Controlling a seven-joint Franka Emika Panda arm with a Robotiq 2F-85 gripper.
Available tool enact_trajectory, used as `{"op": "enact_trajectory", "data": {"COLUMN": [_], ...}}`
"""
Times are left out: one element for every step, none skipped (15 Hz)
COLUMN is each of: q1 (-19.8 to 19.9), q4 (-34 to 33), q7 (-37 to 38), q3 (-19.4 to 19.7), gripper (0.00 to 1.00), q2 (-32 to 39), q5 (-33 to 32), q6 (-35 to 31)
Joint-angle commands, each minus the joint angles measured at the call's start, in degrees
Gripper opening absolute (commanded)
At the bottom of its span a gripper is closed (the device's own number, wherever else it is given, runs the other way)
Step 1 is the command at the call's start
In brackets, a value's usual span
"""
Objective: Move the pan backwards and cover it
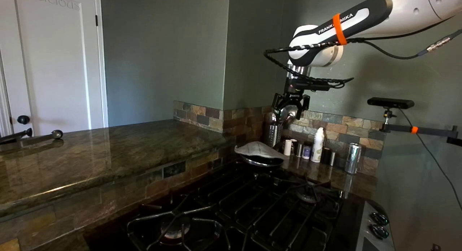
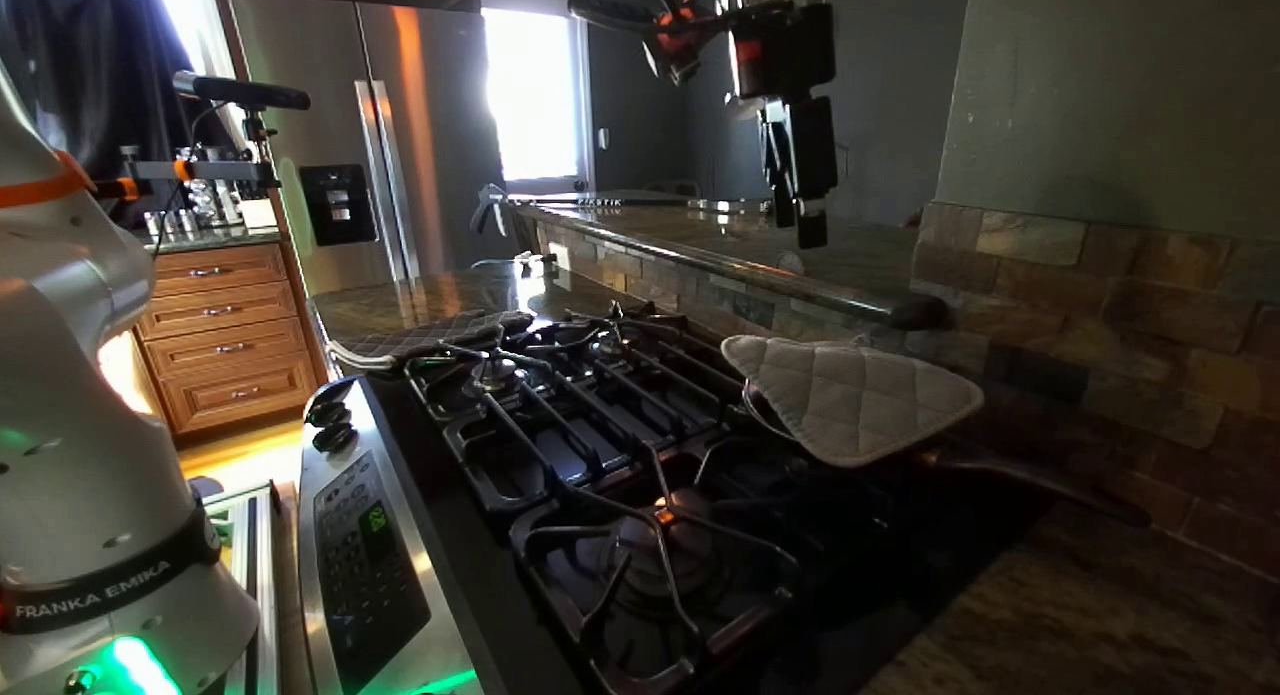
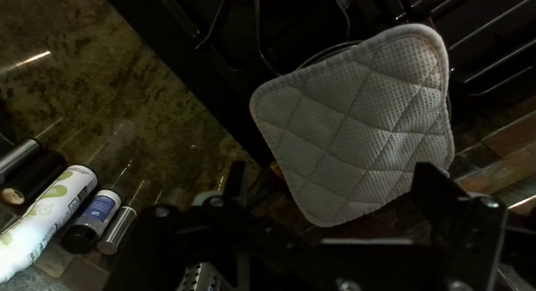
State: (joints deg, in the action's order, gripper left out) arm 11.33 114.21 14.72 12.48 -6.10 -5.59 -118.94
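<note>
The dark pan [image 1: 260, 162] sits at the back corner of the stove, mostly hidden under a pale quilted cloth [image 1: 257, 149]. In an exterior view the cloth [image 2: 850, 397] drapes over the pan and its corners hang past the rim. The pan's handle [image 2: 1045, 480] sticks out toward the tiled wall. From the wrist view only a thin arc of the rim [image 3: 326, 53] shows beyond the cloth [image 3: 347, 119]. My gripper [image 3: 331, 164] is open, pointing down, its fingers wide apart with nothing between them. In an exterior view the gripper [image 2: 798, 233] hangs well above the cloth.
Iron grates [image 2: 590, 425] span the stove. Behind it runs a raised stone counter [image 1: 126, 150]. A white spray bottle [image 1: 317, 146], small jars and a steel canister [image 1: 353, 158] line the wall, near a perforated utensil holder [image 1: 273, 135]. A dark quilted pad [image 2: 440, 337] lies at the far end.
</note>
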Motion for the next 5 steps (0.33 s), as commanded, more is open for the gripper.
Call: {"op": "enact_trajectory", "data": {"q1": [0.5, 0.5, 0.5, 0.5, 0.5], "q4": [0.1, 0.3, 0.3, 0.3, 0.3], "q7": [-0.1, -0.1, -0.1, -0.1, -0.1], "q3": [-0.4, -0.4, -0.5, -0.5, -0.5], "gripper": [1.00, 1.00, 1.00, 1.00, 1.00], "q2": [-0.2, -0.3, -0.3, -0.3, -0.3], "q5": [0.0, -0.1, -0.1, -0.1, -0.1], "q6": [0.2, 0.2, 0.2, 0.2, 0.2]}}
